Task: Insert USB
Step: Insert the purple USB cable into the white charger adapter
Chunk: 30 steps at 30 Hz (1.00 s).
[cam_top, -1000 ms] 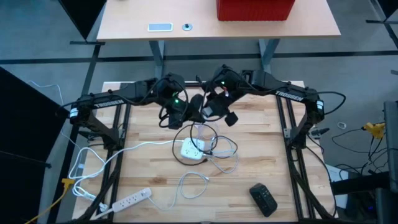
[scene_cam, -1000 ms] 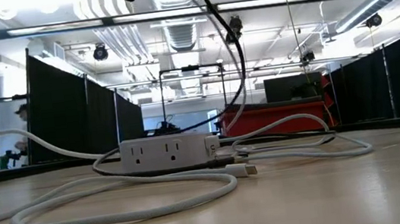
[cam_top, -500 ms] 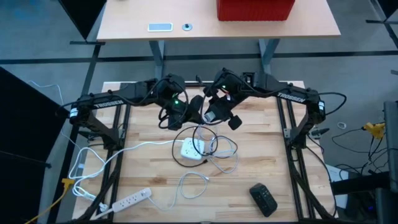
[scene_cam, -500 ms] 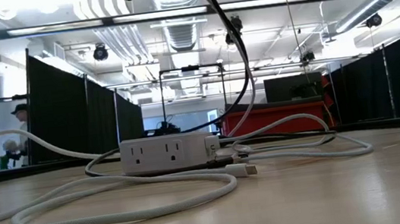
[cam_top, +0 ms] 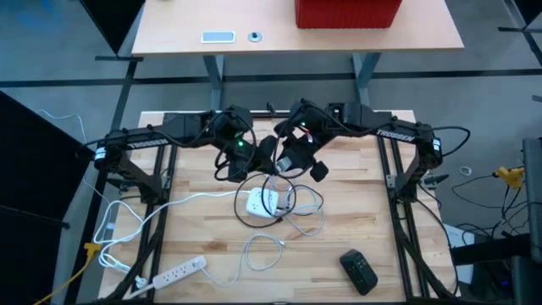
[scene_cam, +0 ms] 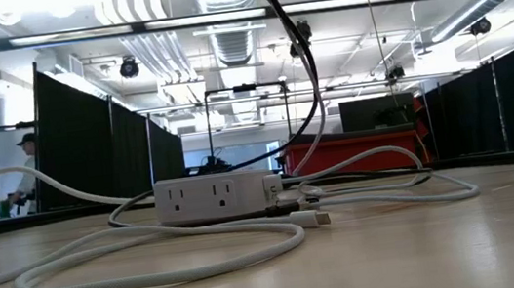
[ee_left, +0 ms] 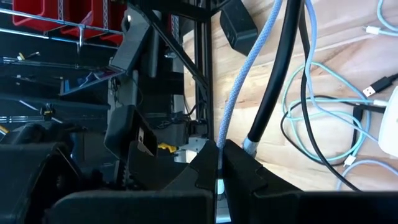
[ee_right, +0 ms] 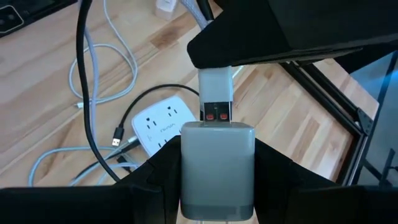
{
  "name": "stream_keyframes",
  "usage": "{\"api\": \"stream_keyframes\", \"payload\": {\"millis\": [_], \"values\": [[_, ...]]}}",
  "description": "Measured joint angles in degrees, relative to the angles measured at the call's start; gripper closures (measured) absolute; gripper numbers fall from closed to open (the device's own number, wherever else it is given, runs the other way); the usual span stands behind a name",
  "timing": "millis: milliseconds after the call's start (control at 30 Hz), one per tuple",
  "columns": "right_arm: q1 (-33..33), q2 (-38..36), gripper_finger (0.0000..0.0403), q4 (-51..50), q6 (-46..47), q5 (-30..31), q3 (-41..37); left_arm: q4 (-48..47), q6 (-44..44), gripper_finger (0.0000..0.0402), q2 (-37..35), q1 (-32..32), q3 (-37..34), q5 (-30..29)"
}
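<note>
Both arms meet above the rear centre of the worktop (cam_top: 356, 212); the right gripper (ee_right: 216, 171) is clenched on a grey charger block (ee_right: 216, 162), held raised off the wood; the left gripper (ee_left: 217, 171) is clamped on a white USB plug (ee_right: 216, 96) whose pale braided cable (ee_left: 245, 81) runs out between its fingers. In the right wrist view the plug's metal tip (ee_right: 216, 114) meets the top face of the charger block, the plug lined up directly over the port; how deep it is seated cannot be told. Below the two grippers, near the middle of the worktop, lies a white power cube (cam_top: 261, 203) with several cables looped around it; a white power strip (cam_top: 178, 273) lies near the front left corner; a black remote (cam_top: 358, 271) lies at the front right, well apart from the grippers. In the low view a black cable (scene_cam: 303, 79) hangs down behind the power cube.
</note>
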Motion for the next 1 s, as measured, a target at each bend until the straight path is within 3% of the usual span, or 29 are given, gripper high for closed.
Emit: {"api": "stream_keyframes", "payload": {"millis": [367, 633, 1000], "values": [[1.9, 0.0, 0.0279, 1.0, -0.2, 0.0, 0.0, 0.0, -1.9, 0.0401, 0.0, -0.9, 0.0, 0.0], [2.2, 0.0, 0.0279, 2.0, 6.8, -0.4, 0.0, 0.0, -2.6, 0.0401, 0.4, -1.4, 0.0, 0.1], [3.1, -0.4, 0.0279, 3.1, 5.0, 0.8, 0.0, -0.1, -4.4, 0.0401, 0.5, -1.4, 0.1, 0.5]]}}
